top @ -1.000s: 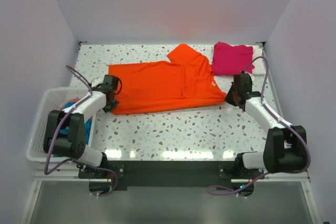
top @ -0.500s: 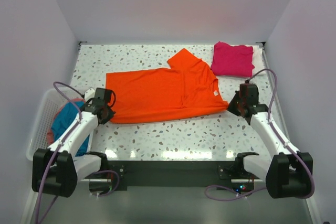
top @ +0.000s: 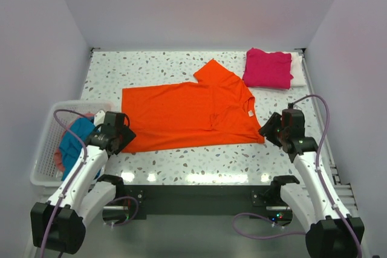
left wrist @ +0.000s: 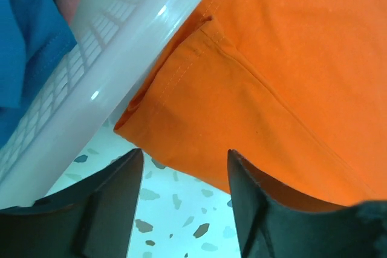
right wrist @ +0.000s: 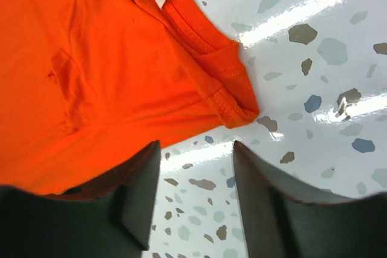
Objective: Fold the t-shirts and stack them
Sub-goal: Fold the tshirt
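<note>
Lying beyond right pincer (right wrist: 195, 209): orange t-shirt (right wrist: 115, 58)

Bright even light, glare strips on the table (top: 181, 156), faint shadows, wrist-view foreground perhaps slightly blurred

The orange t-shirt (left wrist: 284, 77) fills the view from 12 to 4 o'clock. Its stitched hem corner lies near the centre, just beside the white basket (left wrist: 103, 83), which runs from 12 to 8 o'clock. A teal-blue t-shirt (left wrist: 27, 40) lies inside at 10 o'clock. At 6 o'clock the left gripper (left wrist: 181, 164) holds its 2 dark fingers apart over the speckled table (left wrist: 181, 216).
</note>
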### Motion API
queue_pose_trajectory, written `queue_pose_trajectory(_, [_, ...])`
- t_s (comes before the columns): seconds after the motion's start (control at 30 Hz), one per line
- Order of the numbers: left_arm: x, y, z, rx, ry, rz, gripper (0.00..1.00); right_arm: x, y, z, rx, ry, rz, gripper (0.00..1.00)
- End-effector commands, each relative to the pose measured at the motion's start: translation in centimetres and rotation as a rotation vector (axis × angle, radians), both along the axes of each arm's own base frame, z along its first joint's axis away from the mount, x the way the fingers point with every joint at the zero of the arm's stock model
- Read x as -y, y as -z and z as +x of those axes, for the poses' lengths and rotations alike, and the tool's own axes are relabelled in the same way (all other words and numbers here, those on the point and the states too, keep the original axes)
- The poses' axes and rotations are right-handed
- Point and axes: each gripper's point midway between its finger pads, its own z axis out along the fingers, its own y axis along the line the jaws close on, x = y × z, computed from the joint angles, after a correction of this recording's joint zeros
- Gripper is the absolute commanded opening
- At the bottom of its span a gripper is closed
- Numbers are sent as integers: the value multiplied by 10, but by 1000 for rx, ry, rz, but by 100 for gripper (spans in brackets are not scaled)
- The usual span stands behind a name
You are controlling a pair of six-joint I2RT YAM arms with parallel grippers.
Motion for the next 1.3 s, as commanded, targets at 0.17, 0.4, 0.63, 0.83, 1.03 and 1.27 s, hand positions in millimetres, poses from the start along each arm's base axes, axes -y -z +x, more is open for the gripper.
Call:
queue_pose_trajectory(0.17, [3, -75, 65, 208, 83, 65, 69, -5, -36, 40, 80, -114, -55, 69])
queue_pose_trajectory(0.4, [2, -91, 158, 195, 148, 208, 65, -33, -73, 144, 210, -208, -152, 62])
queue_pose_trajectory(0.63, [-16, -93, 232, 158, 112, 372, 59, -59, -89, 252, 265, -303, -229, 49])
queue_pose_trajectory(0.83, [-33, -54, 271, 37, 50, 401, 53, -69, -67, 320, 244, -354, -290, 47])
queue_pose_trajectory(1.03, [-48, -19, 286, -27, 9, 370, 50, -77, -38, 359, 204, -411, -336, 47])
queue_pose_trajectory(1.27, [-58, 18, 282, -89, -2, 340, 50, -75, 8, 371, 127, -429, -390, 48])
